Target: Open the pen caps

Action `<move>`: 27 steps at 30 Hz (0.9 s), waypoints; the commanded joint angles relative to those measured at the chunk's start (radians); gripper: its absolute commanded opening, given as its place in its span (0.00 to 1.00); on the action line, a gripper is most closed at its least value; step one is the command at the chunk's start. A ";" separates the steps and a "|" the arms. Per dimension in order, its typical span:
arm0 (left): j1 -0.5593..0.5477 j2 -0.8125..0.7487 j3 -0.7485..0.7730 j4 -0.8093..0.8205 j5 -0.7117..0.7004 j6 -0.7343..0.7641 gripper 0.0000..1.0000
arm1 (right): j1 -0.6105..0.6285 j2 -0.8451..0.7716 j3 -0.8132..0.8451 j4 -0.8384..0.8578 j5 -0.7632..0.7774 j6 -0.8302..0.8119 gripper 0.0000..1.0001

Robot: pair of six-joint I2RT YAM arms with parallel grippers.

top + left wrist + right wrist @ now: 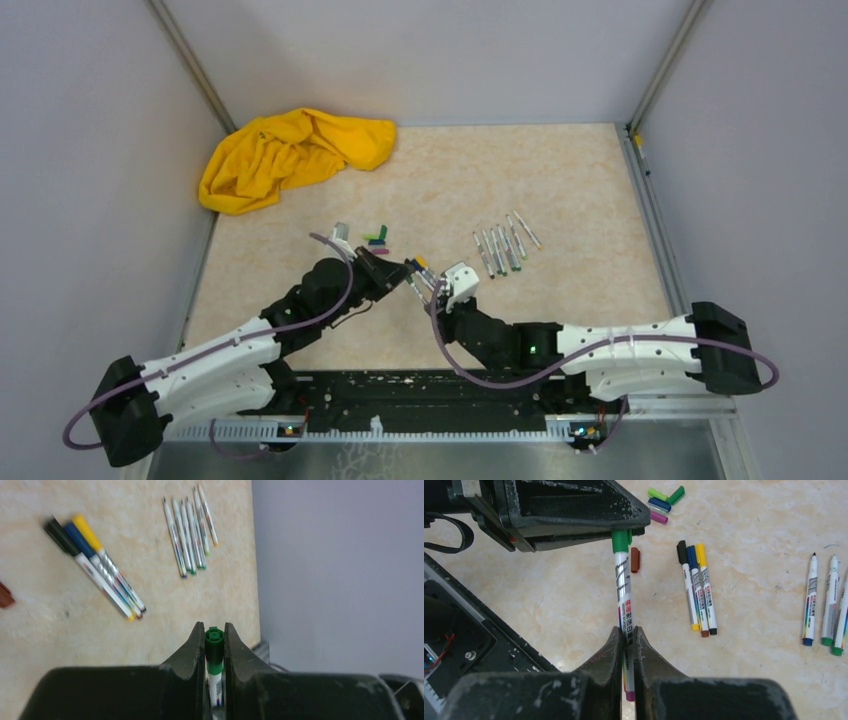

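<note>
Held pen (pixel 623 592): white-grey barrel with printed markings, lifted off the desk (pixel 560 180) and spanning the gap between the two arms, over the near middle of the desk.
Green cap (pixel 620 540): seated on the far end of the held pen, with no gap showing between cap and barrel.
Left fingers (pixel 192 647): closed together on the green cap, whose top sits level with the fingertips.
Right fingers (pixel 611 645): clamped on the lower part of the barrel, with a magenta end showing below them.
Capped pens (pixel 696 590): three lying side by side and touching on the desk, with black, blue and yellow caps, just beside the held pen.
Brown cap (pixel 635 560): lying alone on the desk, to the left of the held pen and the three capped pens.
Loose caps (pixel 664 502): a small cluster in light green, dark green, blue and purple, farther out on the desk, near the left arm.
Uncapped pens (pixel 505 245): several in a close row with tips bare, on the robot's right side of the desk, well apart from the cluster of caps.
Yellow cloth (pixel 290 155): crumpled in the far left corner of the desk.
</note>
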 commanded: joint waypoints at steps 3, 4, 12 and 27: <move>0.038 -0.005 0.088 0.021 -0.210 0.085 0.00 | 0.056 -0.056 -0.058 -0.206 0.018 0.043 0.00; 0.039 -0.002 0.093 0.017 -0.215 0.093 0.00 | 0.057 -0.057 -0.059 -0.205 0.019 0.044 0.00; 0.045 0.031 0.115 0.008 -0.234 0.138 0.00 | 0.060 -0.037 -0.040 -0.219 0.045 0.049 0.00; 0.045 0.187 0.101 -0.232 -0.385 0.092 0.01 | -0.120 -0.151 -0.004 -0.379 0.116 0.069 0.00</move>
